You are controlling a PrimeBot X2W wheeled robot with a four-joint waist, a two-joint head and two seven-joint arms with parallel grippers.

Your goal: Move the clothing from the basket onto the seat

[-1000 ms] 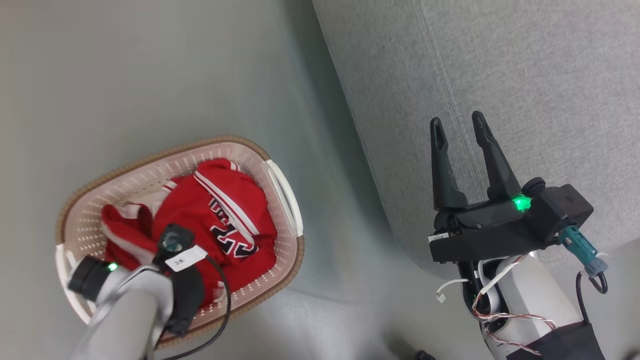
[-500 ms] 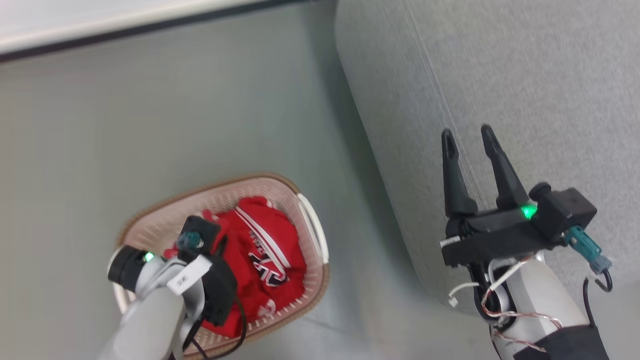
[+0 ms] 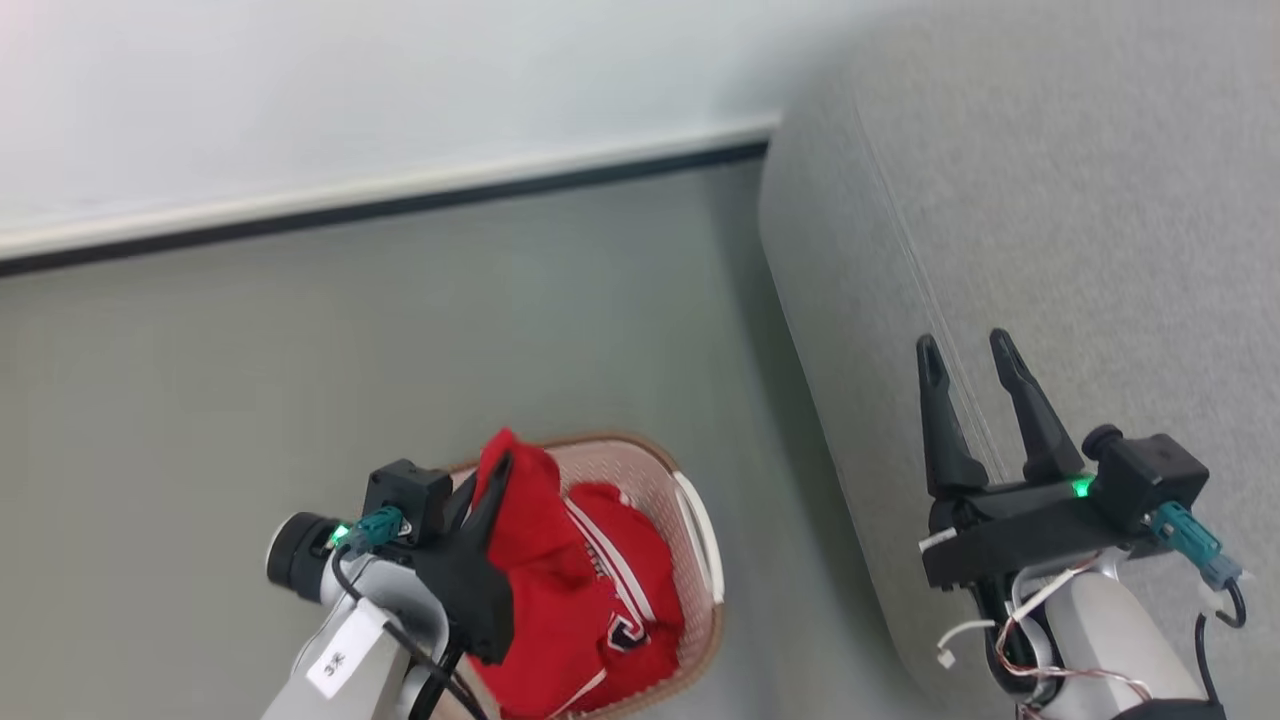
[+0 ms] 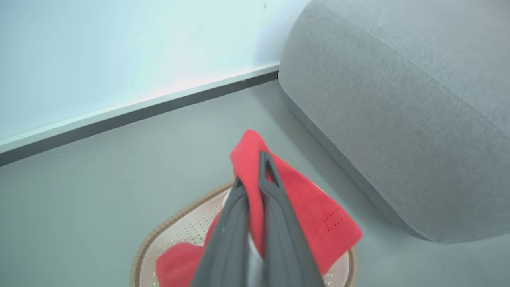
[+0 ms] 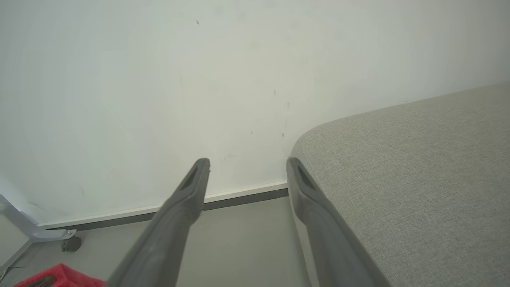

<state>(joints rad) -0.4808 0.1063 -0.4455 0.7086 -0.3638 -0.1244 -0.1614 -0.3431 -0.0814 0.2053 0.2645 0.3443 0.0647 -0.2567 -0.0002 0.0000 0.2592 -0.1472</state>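
My left gripper (image 3: 497, 472) is shut on a fold of the plain red shirt (image 3: 527, 525) and holds it lifted above the basket (image 3: 697, 520). In the left wrist view the same gripper (image 4: 252, 172) pinches the shirt (image 4: 314, 215), which hangs over the basket (image 4: 179, 229). The red jersey (image 3: 630, 590), with white stripes and a black numeral, lies inside the basket. The grey seat (image 3: 1050, 200) lies to the right. My right gripper (image 3: 965, 345) hovers open over the seat's edge, and its own view shows the open gripper (image 5: 248, 161) beside the seat (image 5: 418, 171).
A white wall with a dark baseboard (image 3: 400, 205) runs behind the grey floor (image 3: 250, 380). A caster wheel (image 5: 71, 244) on a white frame stands by the wall at the far left of the right wrist view.
My left gripper has risen, pulling the red shirt up out of the basket. The head camera has tilted up, bringing the wall into view. The right gripper stays open.
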